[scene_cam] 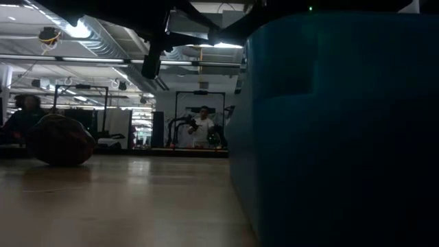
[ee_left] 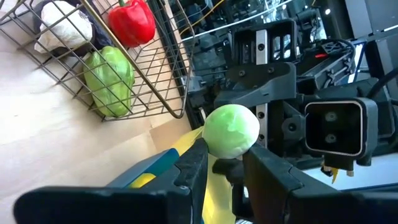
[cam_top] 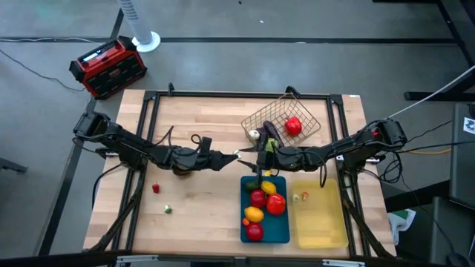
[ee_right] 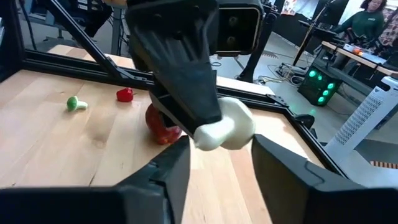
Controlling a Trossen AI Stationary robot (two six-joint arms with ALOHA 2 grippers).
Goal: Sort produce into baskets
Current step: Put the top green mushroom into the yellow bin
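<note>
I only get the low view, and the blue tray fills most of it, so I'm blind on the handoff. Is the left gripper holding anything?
Observer: Yes. The left gripper is shut on a pale green ball.
Operator: Where's the right gripper?
Observer: The right gripper faces the left one, right at the ball, between the mesh basket and the blue tray.
Operator: Anything in that basket yet?
Observer: A red pepper, a green pepper, a purple eggplant and a white piece.
</note>
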